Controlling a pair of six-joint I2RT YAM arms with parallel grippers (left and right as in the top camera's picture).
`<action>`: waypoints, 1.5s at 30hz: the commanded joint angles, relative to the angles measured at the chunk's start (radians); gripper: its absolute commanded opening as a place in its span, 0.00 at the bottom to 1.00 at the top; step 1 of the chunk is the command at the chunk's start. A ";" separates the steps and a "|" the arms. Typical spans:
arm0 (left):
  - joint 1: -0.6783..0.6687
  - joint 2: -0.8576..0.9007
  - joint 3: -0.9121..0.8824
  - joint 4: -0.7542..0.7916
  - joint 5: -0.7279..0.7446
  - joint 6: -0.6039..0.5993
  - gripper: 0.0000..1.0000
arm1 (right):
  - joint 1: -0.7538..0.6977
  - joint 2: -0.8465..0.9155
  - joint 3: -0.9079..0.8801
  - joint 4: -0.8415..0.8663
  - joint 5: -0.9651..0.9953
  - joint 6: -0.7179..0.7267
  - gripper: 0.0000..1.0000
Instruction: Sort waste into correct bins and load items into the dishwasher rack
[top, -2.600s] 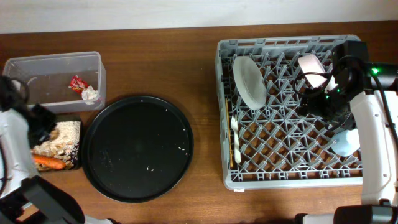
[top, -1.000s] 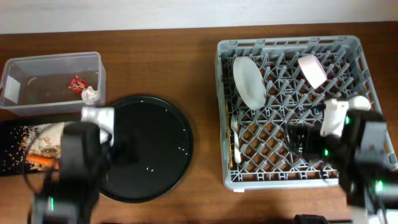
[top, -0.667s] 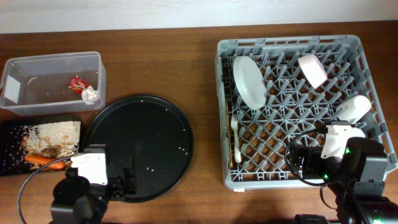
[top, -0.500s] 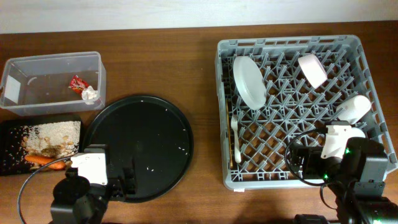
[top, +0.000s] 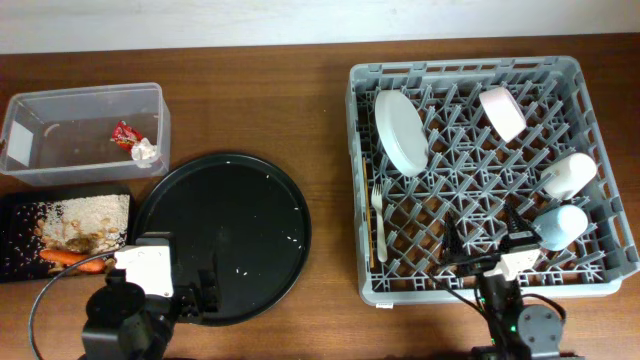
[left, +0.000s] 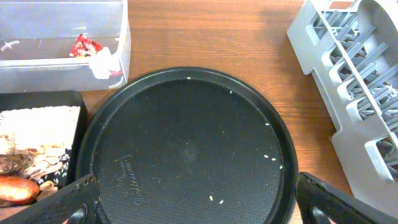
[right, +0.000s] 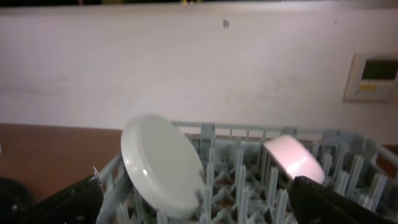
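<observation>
The grey dishwasher rack (top: 470, 285) holds an upright white plate (top: 401, 132), a small white bowl (top: 502, 112), a cream cup (top: 570, 174), a light-blue cup (top: 560, 225) and a white fork (top: 378, 212). The clear tub (top: 60, 110) contains the red wrapper (top: 124, 133) and the white paper wad (top: 146, 151). Food scraps (top: 88, 220) and a carrot piece (top: 72, 258) lie in the flat black tray (top: 15, 255). My left gripper (left: 196, 179) hovers open and empty over the round tray's near rim. The right gripper (right: 196, 183) is open and empty at the rack's front edge, facing the plate (right: 163, 165) and bowl (right: 291, 158).
A large round black tray (top: 222, 237) with a few crumbs sits between the bins and the rack. Bare wooden table (top: 300, 90) lies behind it. In the right wrist view a white wall with a small panel (right: 373, 78) stands beyond the rack (right: 214, 134).
The right arm has drawn back toward the table's front edge, uncovering the light-blue cup. The left arm has stayed put for the last half second. Both grippers are now open.
</observation>
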 joint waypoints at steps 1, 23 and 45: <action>0.003 -0.002 -0.003 0.000 -0.006 -0.006 0.99 | 0.005 -0.013 -0.033 -0.023 0.030 -0.045 0.99; 0.007 -0.043 -0.040 -0.026 -0.011 -0.006 0.99 | 0.005 -0.012 -0.033 -0.159 0.027 -0.040 0.99; 0.064 -0.429 -0.819 0.901 0.016 0.062 0.99 | 0.005 -0.012 -0.033 -0.159 0.027 -0.040 0.99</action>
